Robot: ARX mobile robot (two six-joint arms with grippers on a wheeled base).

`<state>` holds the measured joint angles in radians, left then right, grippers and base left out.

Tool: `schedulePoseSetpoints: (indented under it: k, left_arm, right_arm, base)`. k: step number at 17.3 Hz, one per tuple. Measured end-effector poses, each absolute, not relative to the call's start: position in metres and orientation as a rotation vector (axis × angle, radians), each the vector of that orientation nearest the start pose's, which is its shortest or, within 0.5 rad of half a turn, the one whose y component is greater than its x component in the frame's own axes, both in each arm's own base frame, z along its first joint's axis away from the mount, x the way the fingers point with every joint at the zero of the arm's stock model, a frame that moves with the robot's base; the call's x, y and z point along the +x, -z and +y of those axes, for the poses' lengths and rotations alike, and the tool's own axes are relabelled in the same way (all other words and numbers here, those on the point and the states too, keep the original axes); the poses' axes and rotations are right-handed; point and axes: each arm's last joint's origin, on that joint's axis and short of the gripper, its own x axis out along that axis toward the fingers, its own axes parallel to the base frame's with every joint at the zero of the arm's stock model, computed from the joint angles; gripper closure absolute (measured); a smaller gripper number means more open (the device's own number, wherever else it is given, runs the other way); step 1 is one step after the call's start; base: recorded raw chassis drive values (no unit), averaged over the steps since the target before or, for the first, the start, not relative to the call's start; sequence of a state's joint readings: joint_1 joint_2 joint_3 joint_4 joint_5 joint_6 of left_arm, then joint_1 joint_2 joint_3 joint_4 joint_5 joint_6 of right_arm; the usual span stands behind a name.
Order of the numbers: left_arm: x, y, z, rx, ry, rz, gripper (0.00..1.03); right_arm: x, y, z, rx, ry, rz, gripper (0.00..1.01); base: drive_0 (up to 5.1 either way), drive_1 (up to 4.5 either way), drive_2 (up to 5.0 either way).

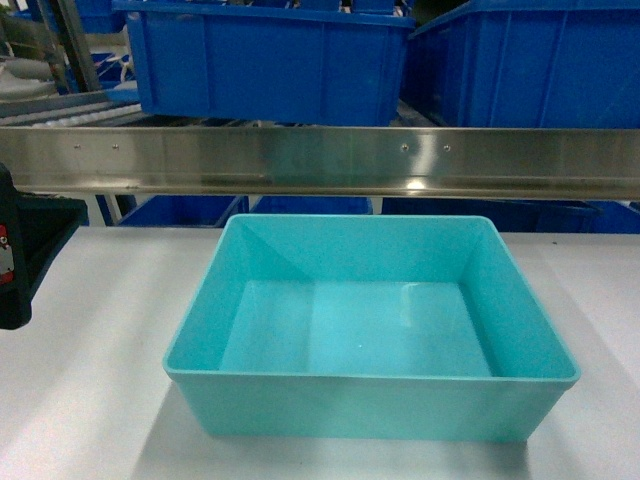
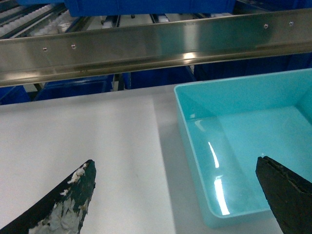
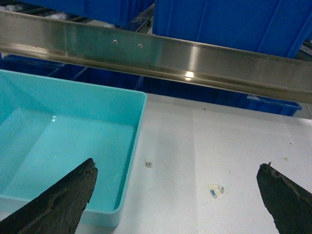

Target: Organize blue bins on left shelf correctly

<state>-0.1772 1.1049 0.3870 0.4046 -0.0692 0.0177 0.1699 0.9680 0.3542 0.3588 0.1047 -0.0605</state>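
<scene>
An empty light turquoise blue bin point(image 1: 370, 405) stands upright on the white table, just in front of the left shelf's steel front rail point(image 1: 320, 160). My left gripper point(image 2: 175, 190) is open and off to the left of the bin. Neither fingertip point(image 2: 80, 187) is over the bin's inside. My right gripper point(image 3: 176, 195) is open too and off to the right of the bin, neither fingertip point(image 3: 73, 192) above the bin floor. Neither gripper touches the bin.
Large dark royal-blue bins point(image 1: 270, 60) point(image 1: 530, 60) sit on the roller tier above the rail, and more show below it. A scrap of clear tape point(image 3: 214, 190) and a small sticker point(image 3: 149, 164) lie on the table point(image 1: 100, 350). A black arm part point(image 1: 25, 250) juts in at the left edge.
</scene>
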Motion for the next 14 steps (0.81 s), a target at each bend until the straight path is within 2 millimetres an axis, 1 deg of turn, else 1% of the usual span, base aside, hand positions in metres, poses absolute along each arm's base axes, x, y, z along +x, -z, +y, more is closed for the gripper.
schedulePoseSetpoints:
  k: [3, 4, 5, 6, 9, 11, 12, 14]
  left_arm:
    - [0.219, -0.189, -0.035, 0.046, 0.099, 0.333, 0.05]
    - [0.222, -0.185, -0.035, 0.045, 0.100, 0.355, 0.05]
    - [0.228, -0.178, -0.034, 0.032, 0.092, 0.412, 0.05]
    - [0.234, -0.173, -0.035, 0.018, 0.096, 0.448, 0.05]
    - [0.257, -0.171, -0.035, -0.038, 0.102, 0.478, 0.05]
    - [0.264, -0.160, -0.036, -0.055, 0.107, 0.557, 0.05]
    - [0.268, -0.158, -0.038, -0.058, 0.110, 0.571, 0.05]
    - [0.276, -0.154, -0.040, -0.064, 0.108, 0.605, 0.05]
  right_arm:
    - [0.199, -0.206, 0.034, -0.109, -0.059, 0.220, 0.03]
    - [0.201, -0.207, 0.036, -0.112, -0.065, 0.222, 0.03]
    - [0.207, -0.206, 0.045, -0.134, -0.080, 0.225, 0.03]
    - [0.212, -0.203, 0.054, -0.159, -0.097, 0.254, 0.03]
    - [0.230, -0.195, 0.076, -0.226, -0.103, 0.288, 0.03]
    - [0.244, -0.185, 0.084, -0.268, -0.089, 0.335, 0.03]
    - [0.250, -0.177, 0.087, -0.285, -0.095, 0.381, 0.03]
    - [0.259, -0.168, 0.092, -0.294, -0.128, 0.470, 0.03]
  base:
    - [0.0, 0.00, 0.0]
    - [0.0, 0.00, 0.0]
    - [0.0, 0.00, 0.0]
    - [0.0, 0.00, 0.0]
    - [0.0, 0.00, 0.0]
    - [0.0, 0.00, 0.0]
    - [0.0, 0.00, 0.0]
    - [0.0, 0.00, 0.0]
